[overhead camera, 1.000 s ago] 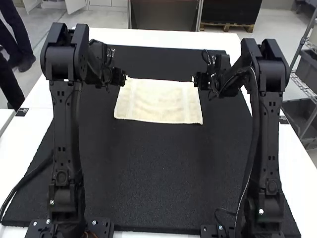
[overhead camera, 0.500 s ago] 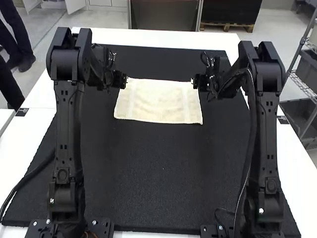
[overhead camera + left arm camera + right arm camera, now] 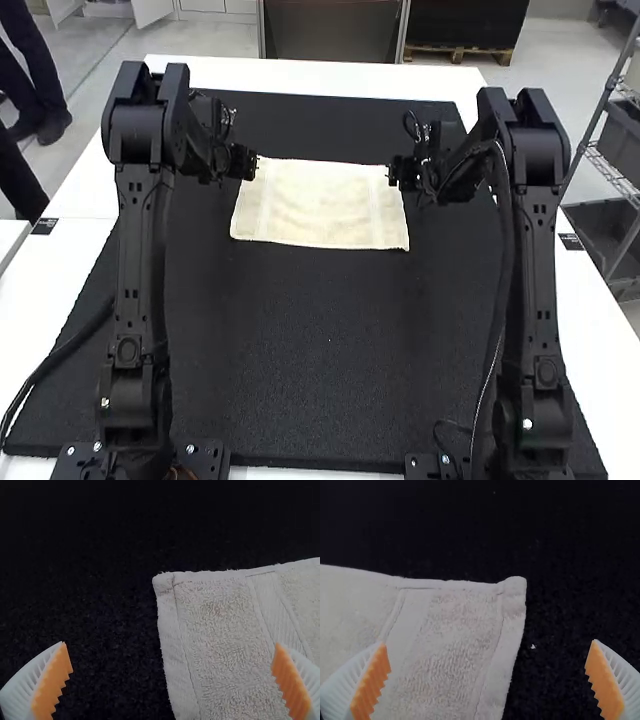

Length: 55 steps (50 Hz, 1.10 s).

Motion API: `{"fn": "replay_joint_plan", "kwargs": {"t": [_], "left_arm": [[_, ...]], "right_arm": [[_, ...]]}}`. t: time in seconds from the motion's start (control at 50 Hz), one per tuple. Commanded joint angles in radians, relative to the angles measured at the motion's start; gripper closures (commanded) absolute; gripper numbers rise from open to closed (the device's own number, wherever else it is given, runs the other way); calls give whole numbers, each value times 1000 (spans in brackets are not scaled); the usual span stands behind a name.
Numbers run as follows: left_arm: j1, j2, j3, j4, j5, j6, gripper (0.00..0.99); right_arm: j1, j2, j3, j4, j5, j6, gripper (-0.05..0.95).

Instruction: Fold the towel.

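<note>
partner: where's the towel?
me: on the dark mat [image 3: 320, 340], towards its far end. i log the towel [image 3: 320, 205] as spread out, lightly rippled, with no fold that i can see.

partner: and the pincers?
me: left gripper [image 3: 248, 165] by the far left corner [image 3: 164, 581]; in its wrist view the two fingers are spread wide, the side hem running between them. nothing pinched. right gripper [image 3: 396, 172] likewise: fingers well apart at the far right corner [image 3: 514, 584], no cloth held.

partner: progress, then?
me: done, as far as i can tell: towel laid out, both my grippers placed at the far corners. left: everything that counts as folding. i'd call it the very start.

partner: next entry?
me: my judgement: lower both, close on the two corners together, lift, bring the far edge over to the near one, release. then perhaps a second fold.

partner: risks?
me: thin hem, soft pile. one side could slip its grip and the fold would go skew.
</note>
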Motion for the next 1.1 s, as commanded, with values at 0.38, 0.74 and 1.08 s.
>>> {"fn": "replay_joint_plan", "kwargs": {"t": [0.38, 0.74, 1.08], "left_arm": [[-25, 55, 92, 4, 6, -4, 66], [-26, 91, 128, 2, 6, -1, 66], [-37, 106, 143, 8, 6, 0, 66]], "right_arm": [[31, 42, 88, -20, -11, 4, -7], [29, 59, 103, -21, -13, 7, -7], [31, 81, 127, -23, -13, 9, -7]]}}
